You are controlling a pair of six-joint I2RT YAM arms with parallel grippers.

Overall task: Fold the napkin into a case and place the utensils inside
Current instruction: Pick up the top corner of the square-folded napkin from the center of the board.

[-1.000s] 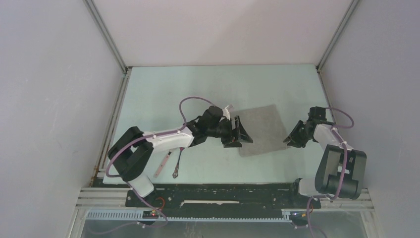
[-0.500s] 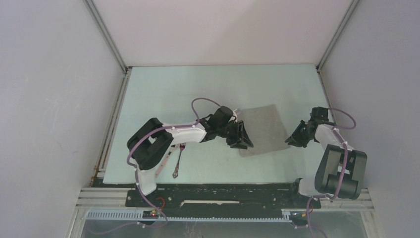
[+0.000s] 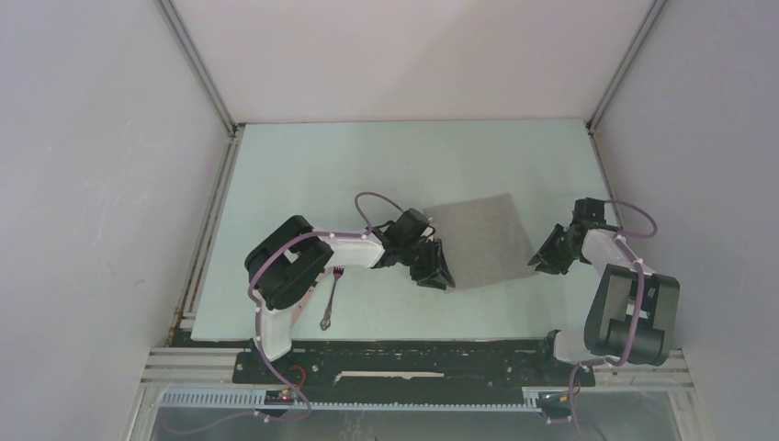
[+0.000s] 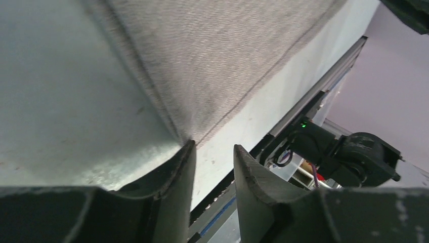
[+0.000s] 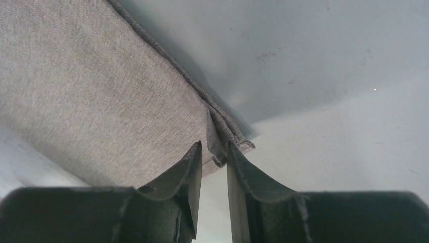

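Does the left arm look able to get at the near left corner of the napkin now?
Probably yes. The left claw hovers right at that corner of the napkin, jaws apart, with only bare table between. The corner lies just outside the jaws, so a small shift may be needed.

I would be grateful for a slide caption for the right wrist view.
Right pincer open at a corner of the grey napkin, pale table beyond.

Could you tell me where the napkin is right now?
In the top view the napkin lies right of centre, between the left end effector and the right end effector.
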